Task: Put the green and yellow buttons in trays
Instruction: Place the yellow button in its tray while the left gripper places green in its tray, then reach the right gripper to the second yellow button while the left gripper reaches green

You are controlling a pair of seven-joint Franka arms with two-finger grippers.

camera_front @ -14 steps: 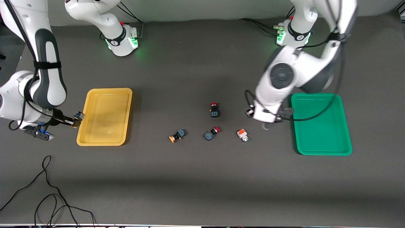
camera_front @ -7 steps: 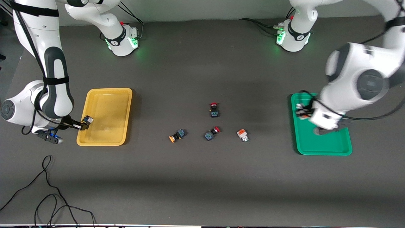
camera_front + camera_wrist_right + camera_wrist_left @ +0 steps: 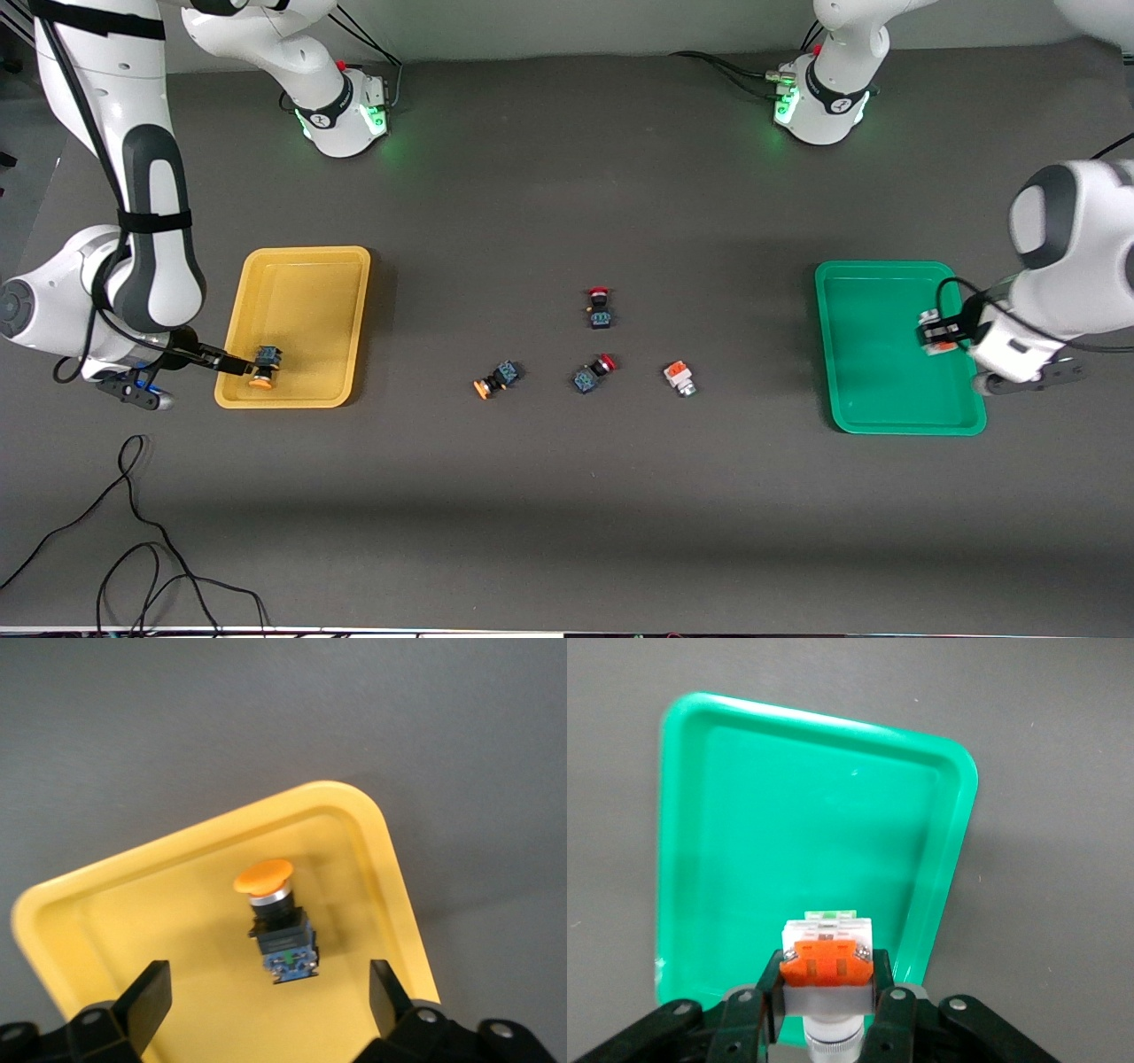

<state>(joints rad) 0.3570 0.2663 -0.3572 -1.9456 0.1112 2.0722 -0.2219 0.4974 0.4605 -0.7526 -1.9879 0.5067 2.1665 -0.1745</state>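
At mid-left of the front view, the right gripper (image 3: 232, 361) hangs with fingers spread over the yellow tray (image 3: 301, 266), where one yellow-capped switch (image 3: 263, 368) lies. Three switches sit mid-frame: one yellow-capped (image 3: 496, 378), two red-capped switches (image 3: 600, 307). One white-and-orange switch (image 3: 679, 377) follows. At mid-right, the left gripper (image 3: 941, 331) clamps a second white-and-orange switch (image 3: 827, 961) over the green tray (image 3: 873, 292).

Dark grey table (image 3: 549, 532) surface, evenly lit; loose black cable (image 3: 133, 532) lies at the near corner.
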